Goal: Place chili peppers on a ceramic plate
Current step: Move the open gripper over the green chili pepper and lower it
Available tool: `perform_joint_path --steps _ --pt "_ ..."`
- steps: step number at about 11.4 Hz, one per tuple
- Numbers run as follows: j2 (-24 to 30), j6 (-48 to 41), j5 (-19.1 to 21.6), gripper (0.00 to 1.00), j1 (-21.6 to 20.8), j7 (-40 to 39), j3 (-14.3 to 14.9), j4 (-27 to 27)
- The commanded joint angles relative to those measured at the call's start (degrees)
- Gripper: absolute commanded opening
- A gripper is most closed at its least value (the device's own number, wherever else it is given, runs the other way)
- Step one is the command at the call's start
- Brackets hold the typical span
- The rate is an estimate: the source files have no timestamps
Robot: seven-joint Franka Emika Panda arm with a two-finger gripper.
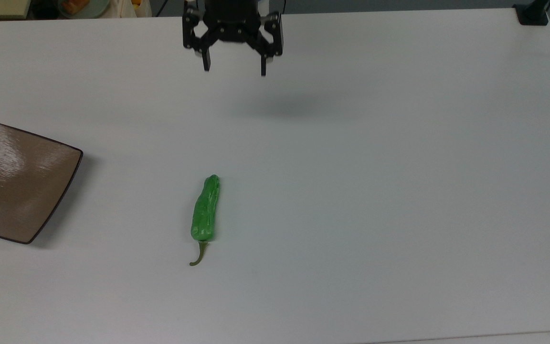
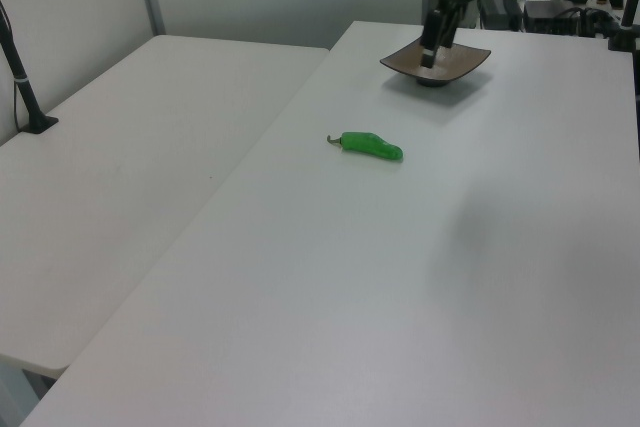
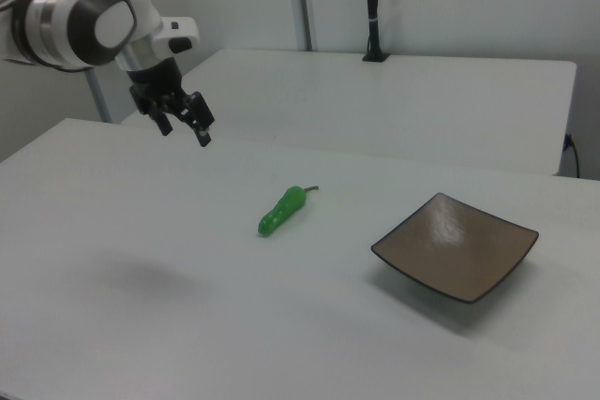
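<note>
White table, matte, spanning the top view; a second white table abuts it on the left view's left.

Item 1, at 9 o'clock in the top view: ceramic plate, square, glossy brown-taupe with a dark rim and rounded corners, faintly rippled. It sits flat on the table, bare, partly cut by the top view's left edge. In the right view it lies at about 4 o'clock.

Item 2, just left of centre in the top view: chili pepper, one piece, bright green, glossy, lying lengthwise toward 12 o'clock, its curved olive stem pointing to 6. It rests on the table, well apart from the plate (off the ceramic altogether). Also seen in the left view and the right view.

Item 3, at 12 o'clock in the top view: gripper, black, two-fingered, raised above the table, its shadow falling on the surface below. Jaws spread wide, holding nothing. In the right view it hangs from the white arm at 10 o'clock.

Item 4, at 1 o'clock in the top view: black clamp base at the table's far corner.
</note>
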State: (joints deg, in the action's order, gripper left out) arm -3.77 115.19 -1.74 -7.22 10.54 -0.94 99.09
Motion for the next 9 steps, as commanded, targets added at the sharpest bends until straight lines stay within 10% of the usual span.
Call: perform_joint_path --steps 1,9 --pt "-4.21 9.5 -0.63 1.0 2.82 1.5 -0.12 0.14" --pt "-17.3 27.1 -0.37 1.0 6.43 0.18 -0.12 -1.08"
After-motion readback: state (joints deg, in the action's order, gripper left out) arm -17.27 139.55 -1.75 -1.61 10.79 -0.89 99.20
